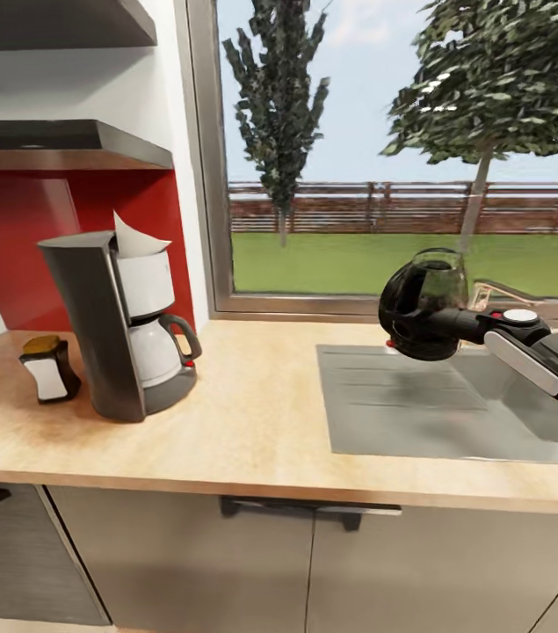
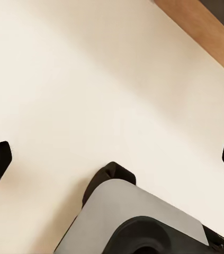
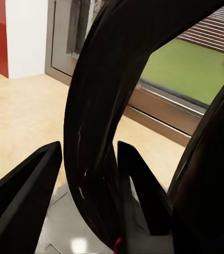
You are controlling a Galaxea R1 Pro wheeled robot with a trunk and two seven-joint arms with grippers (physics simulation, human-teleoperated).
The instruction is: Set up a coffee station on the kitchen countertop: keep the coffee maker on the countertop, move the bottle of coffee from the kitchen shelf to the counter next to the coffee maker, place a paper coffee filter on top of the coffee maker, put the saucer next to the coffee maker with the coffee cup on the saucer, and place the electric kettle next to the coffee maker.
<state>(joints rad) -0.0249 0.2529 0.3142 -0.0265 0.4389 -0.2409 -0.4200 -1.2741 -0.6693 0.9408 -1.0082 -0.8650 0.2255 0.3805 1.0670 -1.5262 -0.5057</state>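
Reaching in level above the sink [image 1: 454, 404], the right tool [image 1: 410, 323] is clamped on the electric kettle [image 1: 426, 303] handle, well right of the coffee maker [image 1: 116, 325]; left tool [image 2: 112, 159] spread wide, empty.

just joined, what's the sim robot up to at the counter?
It is setting up a coffee station. The right claw is shut on the black handle of the electric kettle, holding it over the sink, well right of the coffee maker. The paper coffee filter already sits on top of the coffee maker, and the bottle of coffee stands beside it on the kitchen countertop. The left claw is open over pale floor.
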